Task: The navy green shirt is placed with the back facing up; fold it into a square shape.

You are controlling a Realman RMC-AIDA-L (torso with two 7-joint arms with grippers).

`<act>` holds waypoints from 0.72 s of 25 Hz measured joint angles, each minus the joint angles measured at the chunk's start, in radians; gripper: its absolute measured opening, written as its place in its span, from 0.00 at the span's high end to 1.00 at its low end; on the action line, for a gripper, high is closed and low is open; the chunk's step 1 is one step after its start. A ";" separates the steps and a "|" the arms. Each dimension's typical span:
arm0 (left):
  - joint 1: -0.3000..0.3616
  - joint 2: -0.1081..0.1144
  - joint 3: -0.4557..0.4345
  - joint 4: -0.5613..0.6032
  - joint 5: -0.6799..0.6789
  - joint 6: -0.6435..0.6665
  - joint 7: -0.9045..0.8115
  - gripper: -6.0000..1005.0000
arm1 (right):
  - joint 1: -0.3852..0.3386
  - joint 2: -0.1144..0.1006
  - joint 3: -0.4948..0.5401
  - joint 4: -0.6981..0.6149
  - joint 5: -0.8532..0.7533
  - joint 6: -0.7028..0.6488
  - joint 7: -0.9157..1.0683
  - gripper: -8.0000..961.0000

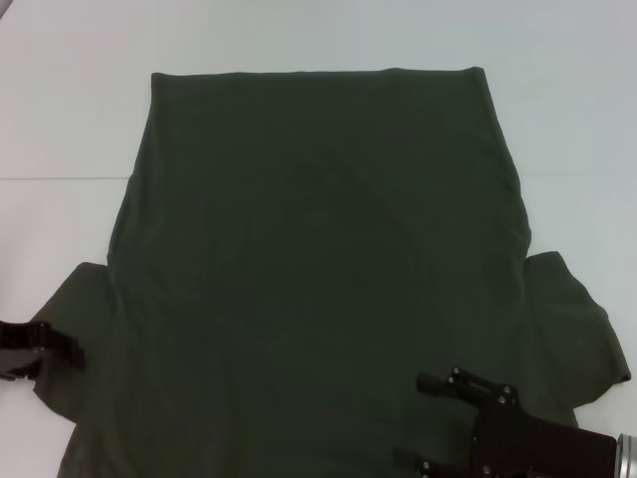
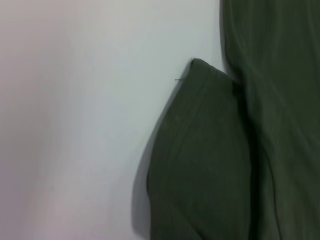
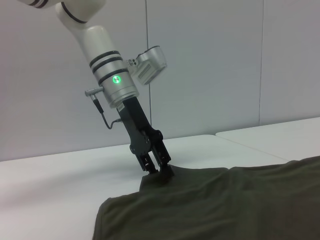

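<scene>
One navy green shirt [image 1: 318,269] lies flat on the white surface [image 1: 557,119], plain side up, its straight hem at the far end and its two short sleeves spread out to either side at the near end. Nothing else rests on the surface around it; a thin seam line crosses the surface on the left side of the head view. The left gripper [image 1: 45,351] sits at the edge of the left sleeve [image 2: 200,160]; seen from the right wrist camera, the left gripper [image 3: 157,170] comes down at a slant and its fingertips are closing on the sleeve's edge, with a small ridge of cloth raised at the contact. A green light glows on that arm's wrist. The right gripper [image 1: 423,423] is low over the near right part of the shirt, beside the right sleeve [image 1: 572,329], its two fingers spread apart with cloth showing between them; whether they touch the fabric cannot be told. A pale wall stands behind the surface.
</scene>
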 joint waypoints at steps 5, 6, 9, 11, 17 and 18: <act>-0.001 -0.008 0.036 0.029 0.011 -0.010 0.000 0.51 | 0.003 0.000 0.000 0.000 0.003 0.000 0.001 0.07; -0.001 -0.010 0.038 0.032 0.013 -0.010 0.000 0.55 | 0.003 0.000 0.000 0.000 0.003 0.000 0.001 0.07; -0.005 -0.012 0.041 0.034 0.030 -0.010 0.000 0.66 | 0.003 -0.001 0.000 0.000 0.003 -0.001 0.002 0.07; -0.008 -0.013 0.046 0.034 0.037 -0.010 0.000 0.70 | 0.003 -0.002 0.000 0.000 0.003 -0.001 0.002 0.07; -0.011 -0.014 0.052 0.035 0.041 -0.010 0.000 0.83 | 0.008 -0.002 0.001 0.000 0.005 -0.002 0.002 0.07; -0.011 -0.014 0.052 0.036 0.041 -0.009 0.001 0.85 | 0.008 -0.002 0.002 0.000 0.005 -0.002 0.002 0.07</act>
